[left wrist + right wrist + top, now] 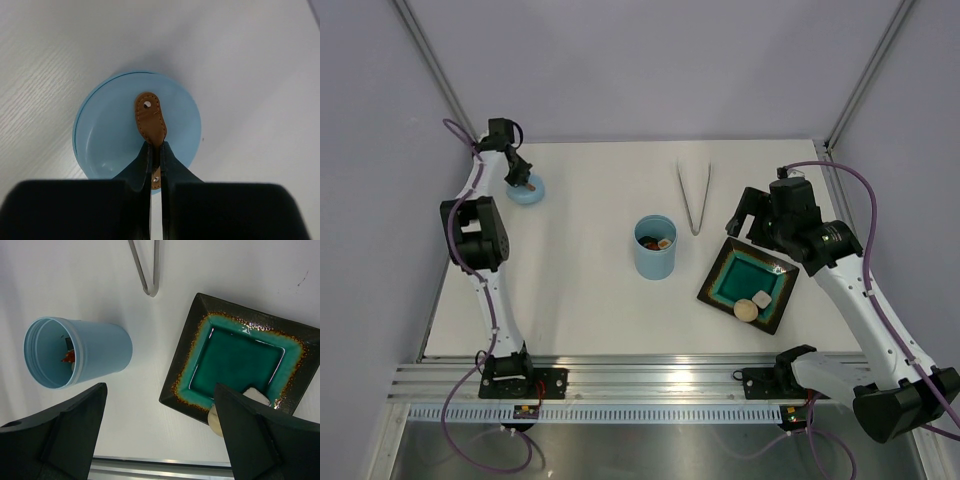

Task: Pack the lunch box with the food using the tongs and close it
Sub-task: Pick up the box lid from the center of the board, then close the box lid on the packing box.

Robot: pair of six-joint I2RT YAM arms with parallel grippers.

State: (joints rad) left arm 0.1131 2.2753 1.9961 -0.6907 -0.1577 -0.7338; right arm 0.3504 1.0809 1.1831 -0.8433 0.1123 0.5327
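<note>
**A:** Which step are you on?

**B:** The closing, I judge. My left tool (pixel 156 152) is pinched shut on the brown stitched tab (pixel 150 117) of the small flat light blue disc, the lid (pixel 112 140). The lid hangs clear of the white bench (pixel 240 60), directly under that tool.

**A:** And the lunch box?

**B:** The tall light blue plastic lunch box (pixel 654 262) stands upright and uncovered, well apart from my left tool, over toward my right arm. Some food (pixel 654 241) is inside it. My right tool (pixel 160 387) hangs open and holds nothing. The box is just beside its left finger, and the dark square teal-centred plate (pixel 235 360) is under its right one.

**A:** Is the packing done?

**B:** Not quite. A round beige bun (pixel 746 310) and a white cube (pixel 761 297) lie on the plate. The slim silver metal tongs (pixel 694 197) lie beyond my right tool's tips, and neither tool touches them.

**A:** What does the next move call for?

**B:** Either my right tool fetches the tongs for those last pieces, or I carry the lid by its tab and set it level on the box's rim. The disc may swing from so thin a hold.
</note>
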